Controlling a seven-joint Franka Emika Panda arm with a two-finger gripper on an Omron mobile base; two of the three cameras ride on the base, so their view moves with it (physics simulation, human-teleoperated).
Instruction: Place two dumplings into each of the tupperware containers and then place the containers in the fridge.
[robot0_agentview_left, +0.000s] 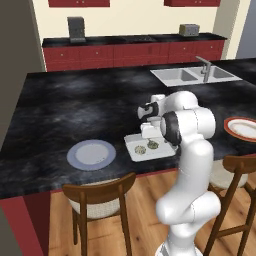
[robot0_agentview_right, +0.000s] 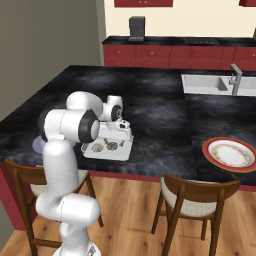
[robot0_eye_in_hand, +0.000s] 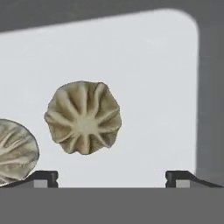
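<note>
A white tupperware container (robot0_agentview_left: 165, 151) (robot0_agentview_right: 125, 150) lies near the counter's front edge. Two dumplings sit in it side by side (robot0_agentview_left: 140, 148) (robot0_agentview_left: 153, 145) (robot0_agentview_right: 97, 147) (robot0_agentview_right: 112, 146). My gripper (robot0_agentview_left: 150, 132) (robot0_agentview_right: 116, 134) (robot0_eye_in_hand: 111, 179) hovers just above the container, pointing down, open, with nothing between its fingertips (robot0_eye_in_hand: 43, 178). In the hand view one pleated beige dumpling (robot0_eye_in_hand: 83, 117) lies on the container's white floor (robot0_eye_in_hand: 153, 87), and the other dumpling (robot0_eye_in_hand: 15, 151) is cut off at the left. A tall grey panel (robot0_agentview_left: 15, 75) stands at the counter's left end; I cannot tell if it is the fridge.
A pale blue-grey plate (robot0_agentview_left: 91, 154) (robot0_agentview_right: 36, 145) lies left of the container. A red-rimmed plate (robot0_agentview_left: 242, 128) (robot0_agentview_right: 231, 153) sits to the right. The sink (robot0_agentview_left: 192, 75) (robot0_agentview_right: 210, 84) is at the far side. Wooden chairs (robot0_agentview_left: 100, 192) (robot0_agentview_right: 195, 192) stand in front of the counter.
</note>
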